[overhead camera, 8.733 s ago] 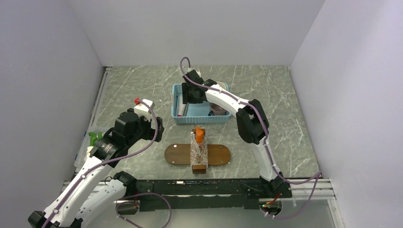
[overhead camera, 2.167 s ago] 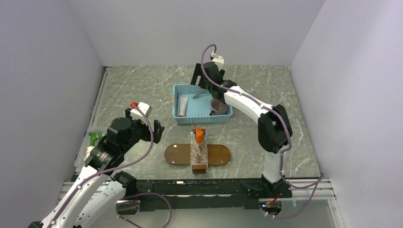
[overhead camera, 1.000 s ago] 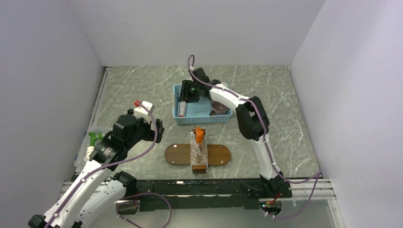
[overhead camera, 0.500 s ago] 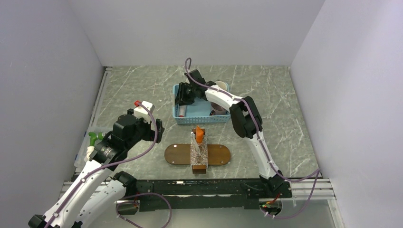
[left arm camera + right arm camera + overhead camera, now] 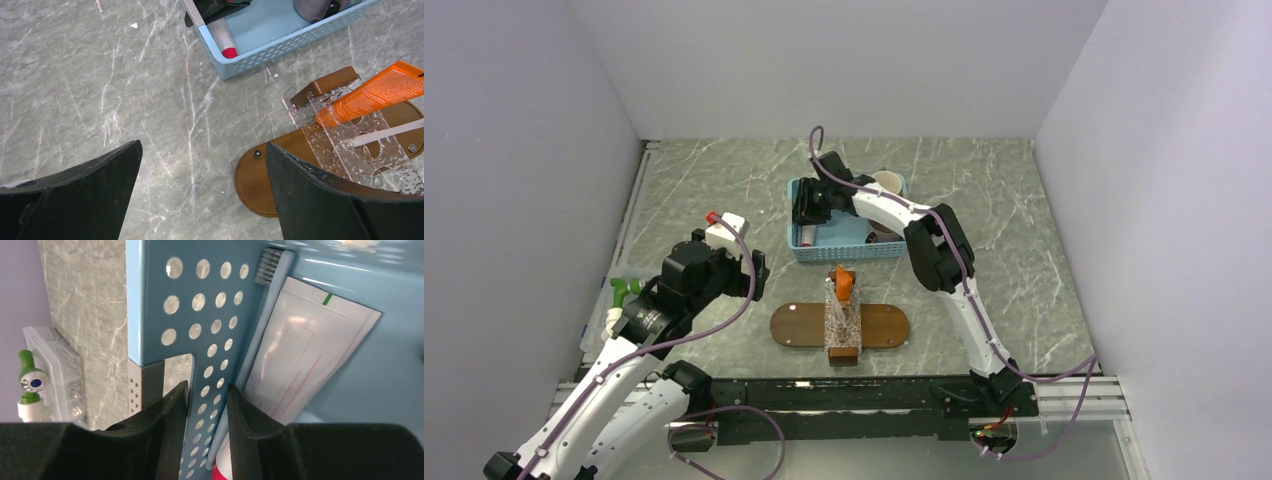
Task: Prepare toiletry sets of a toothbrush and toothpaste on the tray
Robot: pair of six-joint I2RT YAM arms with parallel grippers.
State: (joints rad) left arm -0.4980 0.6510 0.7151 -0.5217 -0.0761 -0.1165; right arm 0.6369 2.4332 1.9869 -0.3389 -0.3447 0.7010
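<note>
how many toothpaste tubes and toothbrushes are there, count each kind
toothpaste tubes: 2 (orange tube in the clear stand, white red-capped tube in the basket)
toothbrushes: 2 (white toothbrush in the stand, light-blue toothbrush in the basket)
total: 4

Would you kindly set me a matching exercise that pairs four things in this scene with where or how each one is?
Things:
1. bright-orange soft toothpaste tube
2. white tube with a red cap
3. left gripper
4. right gripper

Places or states:
A. straddling the wall of the light-blue perforated plastic basket
B. wide open above the grey marble table
C. propped in the clear holder on the dark-brown wooden oval tray
D. lying inside the basket

Pairs: 1-C, 2-D, 3-B, 4-A
</note>
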